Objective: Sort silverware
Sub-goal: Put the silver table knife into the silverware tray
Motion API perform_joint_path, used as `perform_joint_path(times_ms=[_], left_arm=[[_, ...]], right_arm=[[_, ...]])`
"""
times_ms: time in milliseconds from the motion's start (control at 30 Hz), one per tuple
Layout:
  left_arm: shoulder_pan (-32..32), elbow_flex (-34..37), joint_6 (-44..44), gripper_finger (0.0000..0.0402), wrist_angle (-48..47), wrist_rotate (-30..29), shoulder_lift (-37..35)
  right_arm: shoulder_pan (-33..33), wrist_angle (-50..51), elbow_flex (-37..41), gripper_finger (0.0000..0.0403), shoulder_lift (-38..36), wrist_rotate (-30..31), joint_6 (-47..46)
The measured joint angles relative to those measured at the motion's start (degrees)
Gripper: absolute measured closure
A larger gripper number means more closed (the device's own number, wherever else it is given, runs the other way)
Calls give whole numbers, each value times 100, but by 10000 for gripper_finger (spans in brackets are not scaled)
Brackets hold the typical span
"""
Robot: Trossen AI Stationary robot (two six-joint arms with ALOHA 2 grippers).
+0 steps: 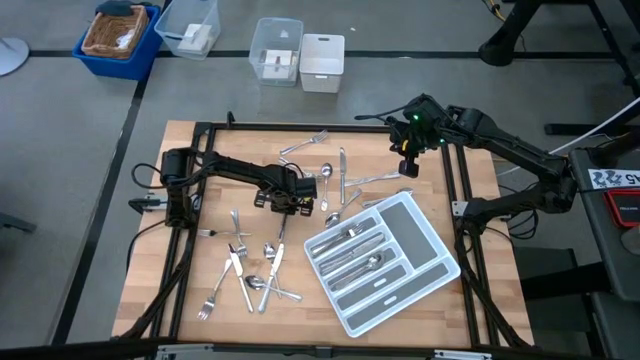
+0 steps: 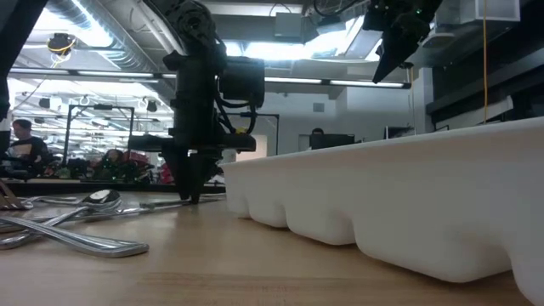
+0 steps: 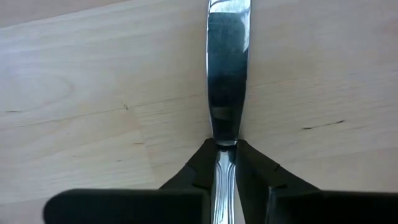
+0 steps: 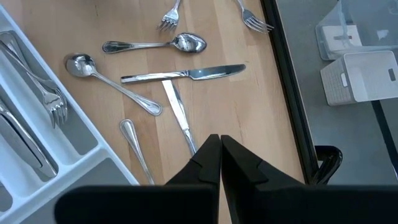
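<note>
Pick step: left end effector [image 3: 226,163] pinches a table knife [image 3: 227,81] lying flat on the desk [image 3: 93,93].
Next, by my read: lift, carry to the tray [image 1: 425,255]; right end effector [image 4: 219,152] is closed, empty, raised over the desk's far right.

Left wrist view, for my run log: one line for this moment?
left gripper: closing on table knife | knife: flat on table | right gripper: shut, raised

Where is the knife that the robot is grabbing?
In the high view, the knife lies mid-table, under the left gripper, left of the tray.
</note>
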State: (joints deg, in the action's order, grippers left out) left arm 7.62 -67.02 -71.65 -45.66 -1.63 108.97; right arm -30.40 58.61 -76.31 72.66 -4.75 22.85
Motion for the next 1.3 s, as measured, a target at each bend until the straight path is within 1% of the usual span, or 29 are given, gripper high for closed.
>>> perform_joint_path(times_ms=[233, 400, 867, 1100, 1300], left_arm=[[0, 24, 45, 369, 102, 7, -114], [-7, 17, 253, 367, 266, 44, -259], [-1, 8, 494, 362, 679, 33, -260], [4, 5, 748, 362, 1098, 34, -265], [74, 0, 1069, 361, 1251, 424, -269]], right_arm=[[1, 4, 0, 388, 0, -1, -1], [-1, 5, 0, 388, 0, 0, 0], [-1, 9, 0, 388, 0, -2, 0], [0, 20, 0, 388, 0, 0, 0], [1, 44, 0, 388, 0, 0, 0]])
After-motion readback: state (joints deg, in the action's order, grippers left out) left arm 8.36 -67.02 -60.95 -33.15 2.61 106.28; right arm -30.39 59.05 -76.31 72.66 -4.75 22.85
